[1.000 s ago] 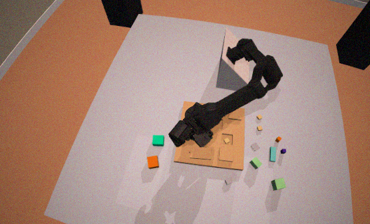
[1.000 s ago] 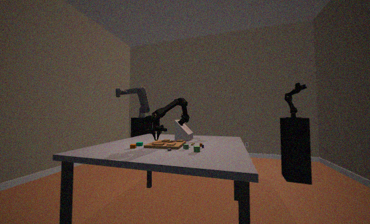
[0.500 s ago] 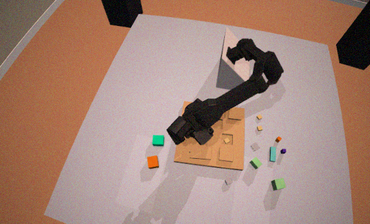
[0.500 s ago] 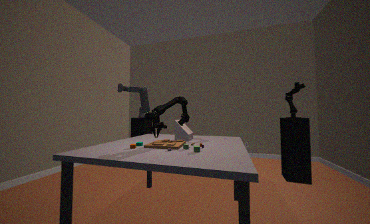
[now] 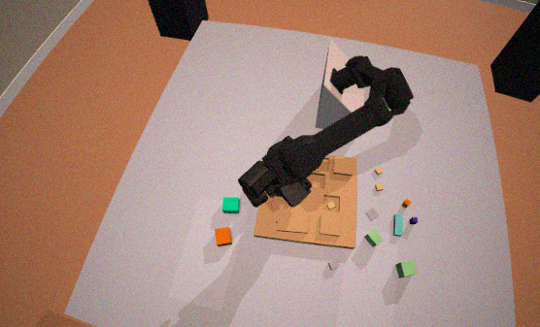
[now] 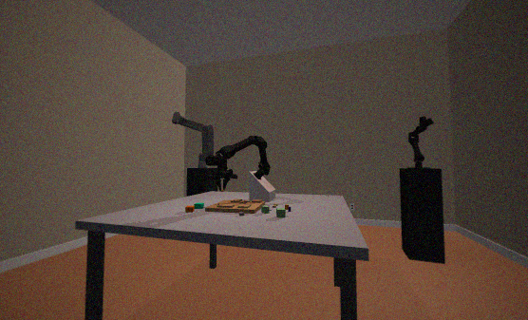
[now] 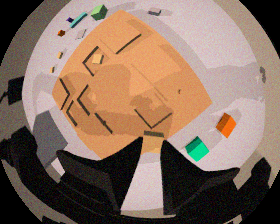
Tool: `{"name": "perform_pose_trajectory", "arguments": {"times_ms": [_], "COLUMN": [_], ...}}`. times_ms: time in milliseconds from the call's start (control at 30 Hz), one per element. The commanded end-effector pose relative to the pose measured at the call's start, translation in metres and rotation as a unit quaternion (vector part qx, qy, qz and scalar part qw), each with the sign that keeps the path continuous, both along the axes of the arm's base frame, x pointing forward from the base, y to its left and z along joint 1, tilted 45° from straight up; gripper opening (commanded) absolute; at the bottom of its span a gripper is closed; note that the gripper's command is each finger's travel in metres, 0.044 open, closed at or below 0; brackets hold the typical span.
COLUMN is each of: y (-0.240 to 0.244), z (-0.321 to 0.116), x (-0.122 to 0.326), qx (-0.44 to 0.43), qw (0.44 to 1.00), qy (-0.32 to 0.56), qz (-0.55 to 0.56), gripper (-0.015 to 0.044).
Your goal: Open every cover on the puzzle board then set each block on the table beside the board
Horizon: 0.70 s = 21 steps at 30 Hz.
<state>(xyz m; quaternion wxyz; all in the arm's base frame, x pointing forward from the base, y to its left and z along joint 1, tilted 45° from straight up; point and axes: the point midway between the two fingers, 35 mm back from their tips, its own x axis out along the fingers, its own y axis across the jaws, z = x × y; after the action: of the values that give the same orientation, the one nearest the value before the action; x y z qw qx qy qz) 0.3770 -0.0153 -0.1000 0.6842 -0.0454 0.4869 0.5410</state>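
The wooden puzzle board [image 5: 268, 228] [image 6: 228, 209] [image 7: 191, 102] lies flat, with several dark-edged recesses; the arm hides part of it in the top view. My gripper [image 7: 152, 142] [image 6: 221, 190] is shut on a tan block [image 7: 152, 145], held above the board's edge near the green block. A small tan piece [image 5: 331, 205] [image 7: 97, 59] sits in one square well. A green block [image 5: 231, 205] [image 6: 198, 205] [image 7: 197, 150] and an orange block [image 5: 223, 236] [image 6: 190, 209] [image 7: 226, 125] rest on the table off the board. Which covers are open is unclear.
Beyond the board's opposite side lie two light green blocks [image 5: 373, 238] [image 5: 407, 269], a teal bar [image 5: 398, 225], a purple piece [image 5: 414, 220], a small orange piece [image 5: 406, 203] and small tan pieces [image 5: 379, 171] [image 5: 379, 187]. A grey wedge [image 5: 331, 111] [image 6: 258, 189] stands behind the board.
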Motion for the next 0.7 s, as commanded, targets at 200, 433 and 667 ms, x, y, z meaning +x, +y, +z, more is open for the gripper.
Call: {"name": "perform_pose_trajectory", "arguments": {"times_ms": [200,433,667], "y": [-0.031,-0.051,-0.070], "z": [-0.022,-0.039,-0.055], "x": [-0.010,-0.020,-0.032], "qx": [-0.008,-0.010,-0.011], "qw": [1.000,1.000,1.000], "qy": [-0.001,-0.001,0.000], "qz": [-0.002,-0.002,-0.002], "gripper": [0.0080,0.0080,0.0080]}}
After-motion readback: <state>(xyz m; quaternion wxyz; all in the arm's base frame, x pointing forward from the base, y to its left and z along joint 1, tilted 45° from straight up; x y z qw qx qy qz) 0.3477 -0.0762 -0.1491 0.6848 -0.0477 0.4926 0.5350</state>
